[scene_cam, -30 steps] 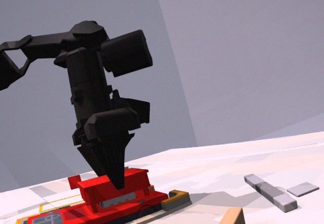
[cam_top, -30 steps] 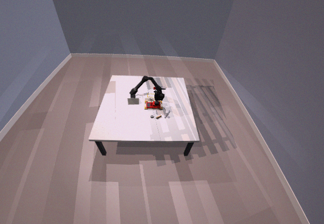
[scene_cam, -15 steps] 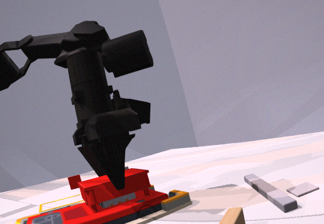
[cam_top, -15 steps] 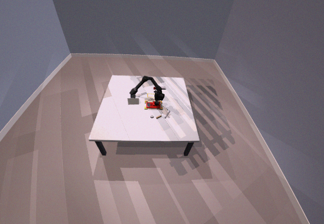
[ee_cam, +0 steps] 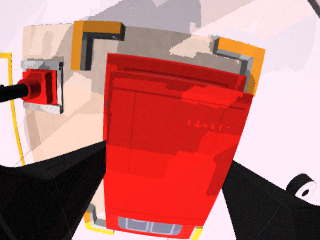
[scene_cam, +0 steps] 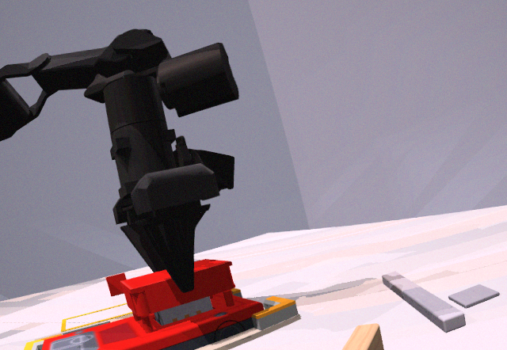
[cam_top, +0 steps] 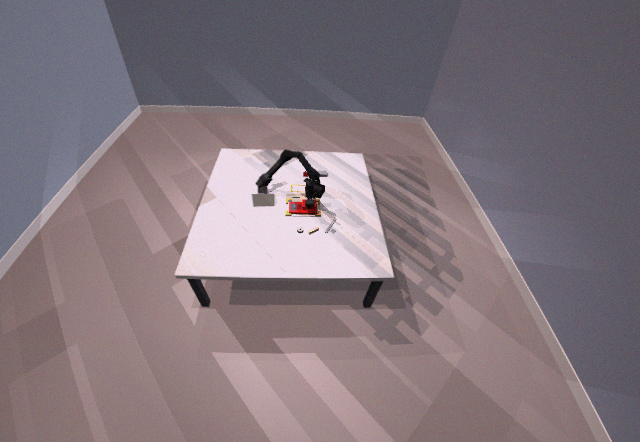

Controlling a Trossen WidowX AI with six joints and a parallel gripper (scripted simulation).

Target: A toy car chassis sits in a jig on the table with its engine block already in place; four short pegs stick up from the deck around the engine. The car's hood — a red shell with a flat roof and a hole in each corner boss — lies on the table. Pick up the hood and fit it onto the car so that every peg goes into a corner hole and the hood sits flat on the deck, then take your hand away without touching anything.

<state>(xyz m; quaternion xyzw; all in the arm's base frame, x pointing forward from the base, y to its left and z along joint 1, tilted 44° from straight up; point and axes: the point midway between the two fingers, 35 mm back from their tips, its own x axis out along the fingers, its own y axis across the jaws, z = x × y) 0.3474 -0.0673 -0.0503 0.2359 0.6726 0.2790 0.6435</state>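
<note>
Hood [scene_cam: 174, 284] [ee_cam: 175, 135]: red shell, pinched by its long sides between the two fingers of the black gripper [scene_cam: 176, 272] [ee_cam: 167, 155], located over the car chassis [scene_cam: 172, 333] in its jig. White table [cam_top: 284, 251] [scene_cam: 429, 252] under everything. Chassis red, yellow-and-grey corner brackets [scene_cam: 276, 311] [ee_cam: 250, 57] around it. Exterior view: hood roof above the deck — grey engine block [scene_cam: 184, 310] visible beneath its side wall. Seating of the pegs in the corner holes: cannot be read. Smaller items — grey bar [scene_cam: 424, 301] with a flat grey plate [scene_cam: 474, 295] just beside it; wooden block [scene_cam: 364, 338]; small wheel [cam_top: 299, 230] [ee_cam: 301, 187] near the jig.
</note>
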